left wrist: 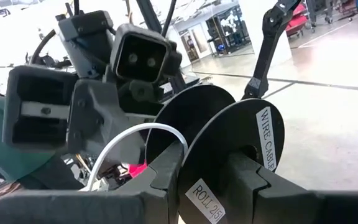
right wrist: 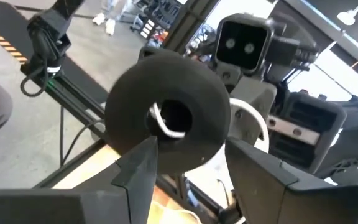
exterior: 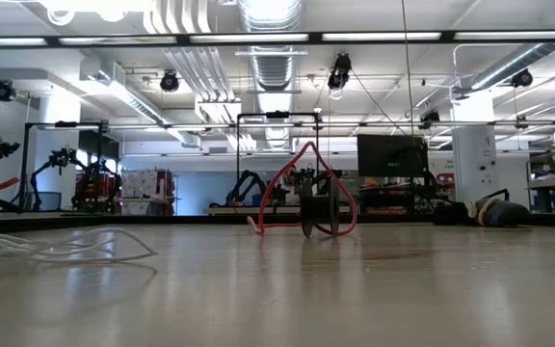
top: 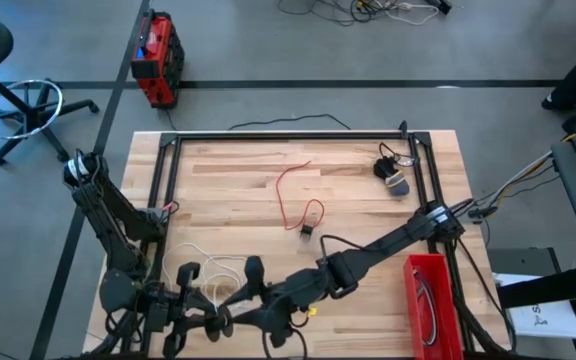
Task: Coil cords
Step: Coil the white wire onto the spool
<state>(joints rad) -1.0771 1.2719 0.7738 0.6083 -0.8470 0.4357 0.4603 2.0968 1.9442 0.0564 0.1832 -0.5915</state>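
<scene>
At the near edge of the pale wooden bench [top: 368,200], high view, both arms meet over the thin white cord [top: 213,270]; the thin red cord [top: 293,195] lies mid-bench. Left wrist view: the left pincer [left wrist: 213,186] clamps a black plastic spool [left wrist: 229,149] with white cord across it. Right wrist view: the right pincer [right wrist: 188,155] is open in front of that spool, cord threaded through the hub. Winding looks underway; next calls for turning while feeding slack.

Even bright overhead light; ceiling strip lights [exterior: 258,39] glare in low view, bench [exterior: 277,289] foreground soft. Left wrist background blown out white, right wrist edges blurred, shadows faint

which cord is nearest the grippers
The white cord, looped at the table's near-left edge beside both grippers; the red cord lies mid-table, the black cord far right.
</scene>
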